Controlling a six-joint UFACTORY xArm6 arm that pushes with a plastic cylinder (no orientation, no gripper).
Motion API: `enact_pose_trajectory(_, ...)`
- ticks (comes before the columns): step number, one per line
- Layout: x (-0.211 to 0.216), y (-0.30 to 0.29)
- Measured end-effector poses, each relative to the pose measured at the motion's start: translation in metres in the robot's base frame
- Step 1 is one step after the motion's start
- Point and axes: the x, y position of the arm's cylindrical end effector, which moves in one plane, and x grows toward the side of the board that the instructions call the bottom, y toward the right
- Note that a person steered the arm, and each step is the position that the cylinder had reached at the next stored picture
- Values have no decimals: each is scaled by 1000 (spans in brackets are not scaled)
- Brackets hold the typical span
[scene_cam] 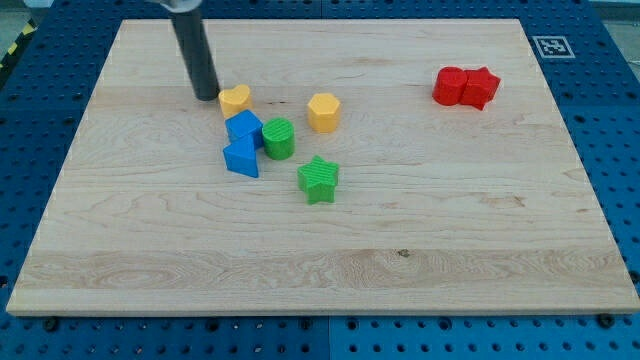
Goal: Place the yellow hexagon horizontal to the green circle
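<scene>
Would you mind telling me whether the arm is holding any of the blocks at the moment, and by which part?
Nothing is held; the arm has only a rod. My tip rests on the board just to the view's left of the yellow heart-shaped block.

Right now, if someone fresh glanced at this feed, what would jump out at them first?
Probably the dark rod coming down from the view's top left, my tip resting just left of the small yellow heart-like block. Next, the tight cluster left of centre: two blue blocks against the green circle, with the yellow hexagon up to its right and a green star below. Two red blocks sit alone at the upper right.
</scene>
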Motion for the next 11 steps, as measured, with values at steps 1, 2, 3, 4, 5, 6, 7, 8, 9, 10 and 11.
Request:
enact_pose_trajectory(1,9,42)
enact_pose_trajectory(2,-2,53)
enact_pose_trajectory(3,-34,56)
enact_pose_trajectory(4,-34,85)
enact_pose_trajectory(5,-10,103)
enact_pose_trajectory(6,6,123)
enact_pose_trajectory(7,23,139)
enact_pose_trajectory(8,23,139)
enact_pose_trajectory(9,20,147)
enact_pose_trajectory(10,24,178)
enact_pose_trajectory(11,43,182)
